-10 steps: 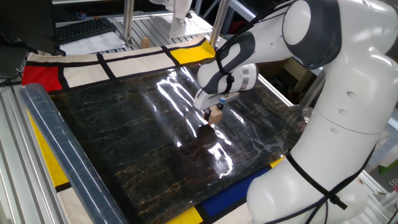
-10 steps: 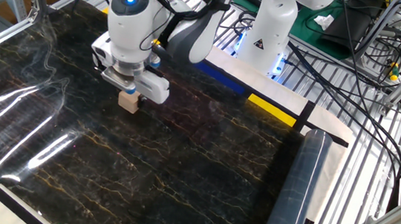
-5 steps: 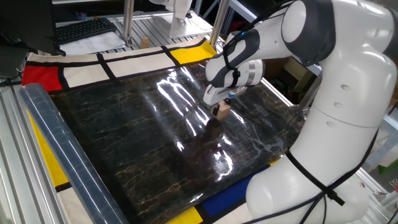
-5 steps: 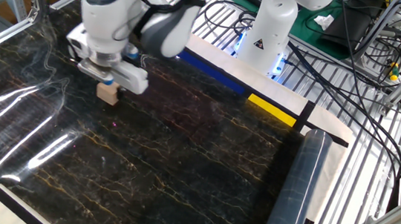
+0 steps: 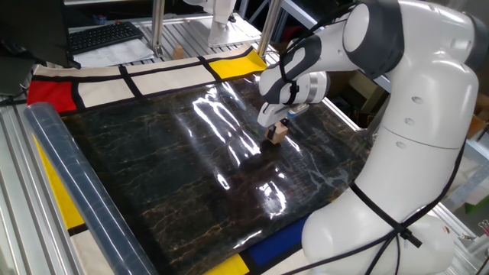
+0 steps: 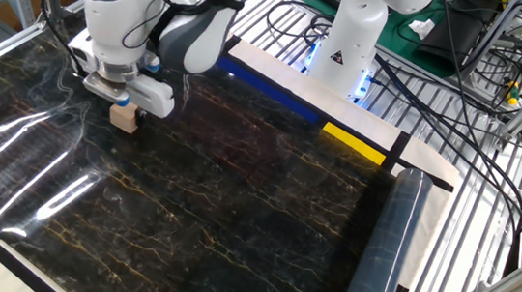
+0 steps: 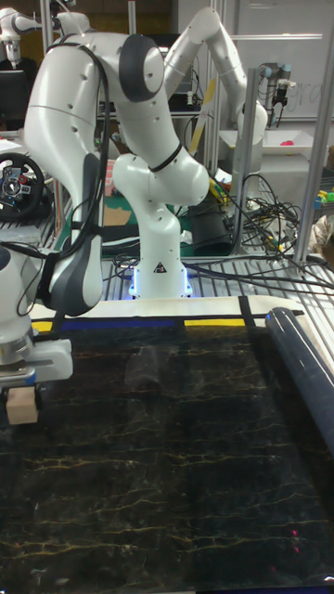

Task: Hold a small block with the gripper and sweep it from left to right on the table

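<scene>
Jaws: we see them closed on the small block [image 6: 125,118], one dark finger on each side of it.
Gripper: the gripper [image 6: 124,109] points straight down — its white-grey housing sits right over the cube, and in the tall fixed view the gripper [image 7: 20,391] shows at the left edge of the picture.
Small block: a plain tan cube [image 5: 279,133]; we see its underside at the table's black sheet, though we cannot tell whether it touches or hangs just above. In the tall fixed view the block [image 7: 21,406] is partly hidden by the housing.
Place on the table: on the table [image 6: 234,221], well in from the edge with the blue and yellow panels, by the robot's base — about midway to the opposite edge.
Arm: the white arm [image 5: 412,99] bends over that edge down to the wrist.
Roll: a clear, glossy roll [image 6: 381,251] lies along another edge of the table, well apart from the block.
</scene>
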`<state>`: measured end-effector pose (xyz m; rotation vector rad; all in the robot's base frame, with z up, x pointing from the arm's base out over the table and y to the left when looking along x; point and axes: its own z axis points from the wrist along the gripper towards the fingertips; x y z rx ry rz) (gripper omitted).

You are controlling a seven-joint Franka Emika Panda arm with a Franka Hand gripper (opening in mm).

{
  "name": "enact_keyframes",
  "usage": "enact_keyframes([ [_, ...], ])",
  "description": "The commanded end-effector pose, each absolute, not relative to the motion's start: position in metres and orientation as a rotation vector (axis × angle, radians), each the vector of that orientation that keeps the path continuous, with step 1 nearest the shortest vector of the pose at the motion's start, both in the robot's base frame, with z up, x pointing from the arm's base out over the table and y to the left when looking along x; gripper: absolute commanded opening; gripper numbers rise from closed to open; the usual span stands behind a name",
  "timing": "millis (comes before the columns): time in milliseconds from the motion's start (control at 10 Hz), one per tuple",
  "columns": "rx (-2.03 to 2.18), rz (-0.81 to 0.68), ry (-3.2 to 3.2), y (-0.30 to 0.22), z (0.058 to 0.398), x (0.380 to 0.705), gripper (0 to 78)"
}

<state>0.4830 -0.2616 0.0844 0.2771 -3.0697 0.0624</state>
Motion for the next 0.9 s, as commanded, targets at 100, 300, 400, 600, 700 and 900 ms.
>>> enact_keyframes([
  [100, 0.271, 0.046, -3.086, -0.233, 0.081, 0.483, 1.1],
  [300, 0.255, 0.041, -3.095, -0.223, 0.073, 0.476, 1.1],
  [400, 0.251, 0.043, -3.096, -0.219, 0.072, 0.473, 1.1],
  [600, 0.25, 0.045, -3.095, -0.218, 0.07, 0.471, 1.1],
  [700, 0.25, 0.044, -3.096, -0.218, 0.07, 0.471, 1.1],
  [900, 0.25, 0.039, -3.096, -0.217, 0.07, 0.471, 1.1],
])
